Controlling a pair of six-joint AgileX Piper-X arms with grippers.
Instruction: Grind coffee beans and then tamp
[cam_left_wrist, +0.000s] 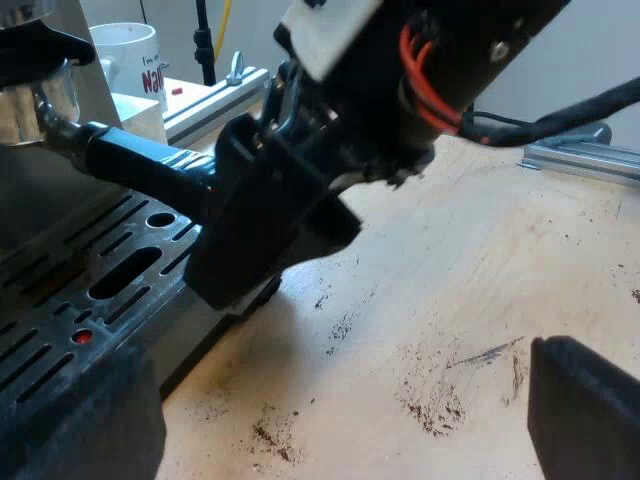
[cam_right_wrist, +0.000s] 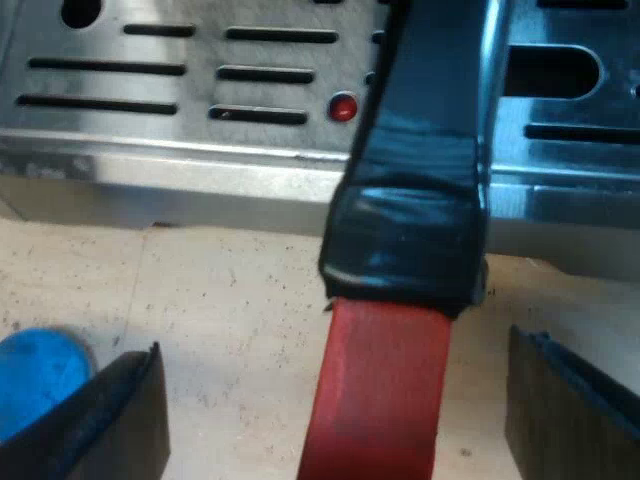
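Red-ended dark handle (cam_right_wrist: 420, 220) of the metal holder (cam_left_wrist: 25, 100) juts from the espresso machine (cam_left_wrist: 60, 200) front over its slotted drip tray (cam_right_wrist: 150, 70); right gripper (cam_right_wrist: 335, 410) jaws wide apart, flanking the red end without contact; left gripper (cam_left_wrist: 335, 410) jaws open, holding nothing, above the grounds-speckled wooden table (cam_left_wrist: 480, 250); blue tamper (cam_right_wrist: 35, 375) on the table near a right finger.

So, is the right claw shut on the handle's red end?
No, the right claw is open: its fingers stand well clear of the handle's red end, one on each side.
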